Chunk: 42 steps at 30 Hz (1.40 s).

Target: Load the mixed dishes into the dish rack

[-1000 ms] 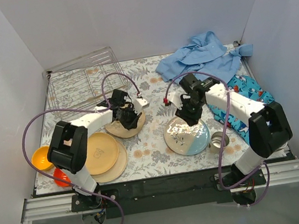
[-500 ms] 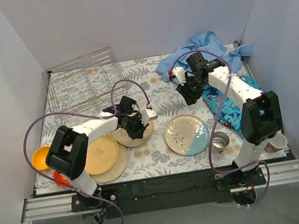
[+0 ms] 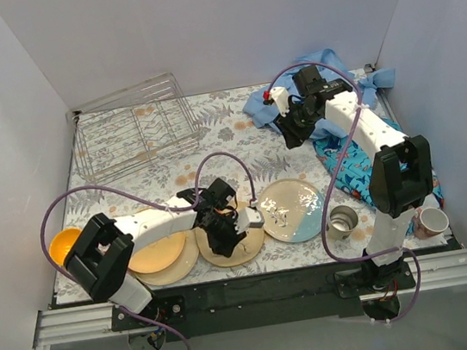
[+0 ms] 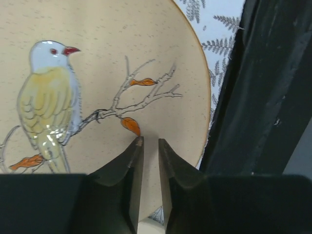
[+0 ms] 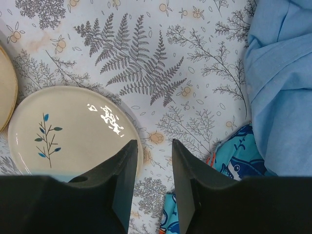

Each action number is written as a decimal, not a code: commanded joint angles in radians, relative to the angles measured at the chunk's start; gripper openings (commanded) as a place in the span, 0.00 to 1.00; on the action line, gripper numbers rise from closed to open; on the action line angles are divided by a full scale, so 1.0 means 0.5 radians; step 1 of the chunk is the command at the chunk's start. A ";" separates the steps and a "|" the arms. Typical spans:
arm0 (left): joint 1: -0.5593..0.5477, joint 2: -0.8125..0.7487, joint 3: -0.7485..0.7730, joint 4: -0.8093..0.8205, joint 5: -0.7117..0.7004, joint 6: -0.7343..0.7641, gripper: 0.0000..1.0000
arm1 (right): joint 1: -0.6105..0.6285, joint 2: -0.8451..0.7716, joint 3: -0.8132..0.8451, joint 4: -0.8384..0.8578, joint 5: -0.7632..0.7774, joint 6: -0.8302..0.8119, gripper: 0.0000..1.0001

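My left gripper [image 3: 224, 230] is slightly open over a cream plate painted with a bird [image 3: 233, 249], low at the table's near edge. In the left wrist view the fingers [image 4: 150, 140] are apart over that plate [image 4: 97, 73]. My right gripper [image 3: 293, 128] is open and empty, raised above the tablecloth near the blue cloth; its jaws [image 5: 155, 142] hold nothing. The cream-and-light-blue plate [image 3: 293, 210] [image 5: 63, 131] lies flat to the right of the bird plate. Two yellow-tan plates [image 3: 159, 253] are stacked at the left. The wire dish rack [image 3: 136, 132] stands at the back left with nothing in it.
An orange bowl [image 3: 62, 245] sits at the far left. A metal cup [image 3: 342, 221] and a pale cup [image 3: 432, 221] stand near right. A light blue cloth [image 3: 325, 84] [image 5: 282, 97] and a shark-print cloth [image 3: 361, 157] [image 5: 239, 156] lie at the back right. The black front rail [image 4: 263, 97] is beside the bird plate.
My left gripper dragged the bird plate toward the near edge and to the right. My right gripper rose higher and moved back toward the blue cloth.
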 commanded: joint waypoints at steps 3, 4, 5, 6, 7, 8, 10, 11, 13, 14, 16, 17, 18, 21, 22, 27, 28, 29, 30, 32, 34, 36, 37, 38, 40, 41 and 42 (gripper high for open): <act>0.095 -0.064 0.515 0.053 -0.253 -0.162 0.37 | -0.007 -0.062 0.098 0.008 -0.033 0.029 0.42; 0.107 -0.071 0.598 0.071 -0.287 -0.156 0.44 | -0.010 -0.087 0.079 0.008 -0.049 0.029 0.42; 0.144 -0.065 0.802 0.044 -0.330 -0.089 0.58 | -0.016 -0.108 0.058 0.005 -0.058 0.026 0.43; 0.174 -0.025 0.886 0.025 -0.346 -0.061 0.62 | -0.019 -0.154 0.033 -0.004 -0.076 0.017 0.43; 0.205 0.018 0.990 -0.017 -0.352 -0.021 0.65 | -0.019 -0.173 -0.004 -0.028 -0.125 -0.005 0.43; 0.287 0.061 1.158 -0.121 -0.373 0.049 0.66 | -0.025 -0.194 -0.019 -0.086 -0.165 -0.069 0.45; 0.468 0.223 1.316 -0.201 -0.383 0.077 0.67 | -0.025 -0.246 -0.050 -0.145 -0.251 -0.097 0.49; 0.527 0.291 1.502 -0.338 -0.383 0.132 0.67 | -0.025 -0.262 -0.059 -0.176 -0.254 -0.076 0.51; 0.649 0.517 1.690 -0.493 -0.477 0.157 0.67 | -0.025 -0.293 -0.074 -0.210 -0.221 -0.082 0.62; 0.696 0.585 1.785 -0.609 -0.508 0.166 0.67 | -0.031 -0.302 -0.074 -0.228 -0.199 -0.079 0.64; 0.839 0.677 1.954 -0.677 -0.478 0.184 0.66 | -0.056 -0.317 -0.068 -0.253 -0.199 -0.066 0.68; 0.883 0.681 1.961 -0.647 -0.472 0.181 0.66 | -0.093 -0.326 -0.071 -0.256 -0.211 -0.045 0.68; 0.917 0.684 1.943 -0.635 -0.484 0.197 0.66 | -0.111 -0.332 -0.074 -0.256 -0.229 -0.027 0.69; 1.024 0.684 1.891 -0.534 -0.579 0.270 0.65 | -0.169 -0.351 -0.111 -0.253 -0.303 0.013 0.70; 1.088 0.681 1.884 -0.509 -0.591 0.279 0.65 | -0.173 -0.360 -0.126 -0.250 -0.309 0.013 0.70; 1.224 0.684 1.872 -0.432 -0.640 0.347 0.65 | -0.182 -0.455 -0.267 -0.207 -0.349 0.013 0.69; 1.248 0.675 1.860 -0.429 -0.646 0.368 0.65 | -0.182 -0.470 -0.289 -0.201 -0.352 0.016 0.69; 1.258 0.672 1.829 -0.426 -0.668 0.417 0.65 | -0.182 -0.483 -0.314 -0.188 -0.352 0.017 0.69; 1.264 0.660 1.808 -0.423 -0.680 0.436 0.65 | -0.182 -0.498 -0.332 -0.188 -0.352 0.017 0.69; 1.279 0.656 1.747 -0.420 -0.720 0.488 0.65 | -0.191 -0.513 -0.384 -0.182 -0.352 0.017 0.69; 1.288 0.669 1.710 -0.407 -0.748 0.507 0.64 | -0.191 -0.514 -0.406 -0.182 -0.352 0.017 0.68; 1.291 0.687 1.676 -0.377 -0.799 0.494 0.63 | -0.197 -0.504 -0.403 -0.176 -0.359 0.020 0.68; 1.294 0.718 1.676 -0.380 -0.812 0.491 0.62 | -0.200 -0.504 -0.403 -0.176 -0.365 0.026 0.68; 1.298 0.733 1.685 -0.398 -0.827 0.491 0.61 | -0.206 -0.498 -0.397 -0.170 -0.362 0.026 0.67; 1.294 0.764 1.752 -0.429 -0.831 0.458 0.54 | -0.212 -0.495 -0.394 -0.173 -0.374 0.035 0.66; 1.294 0.785 1.770 -0.453 -0.834 0.448 0.50 | -0.213 -0.492 -0.394 -0.170 -0.374 0.035 0.66; 1.291 0.791 1.792 -0.466 -0.837 0.448 0.46 | -0.213 -0.495 -0.397 -0.167 -0.374 0.038 0.65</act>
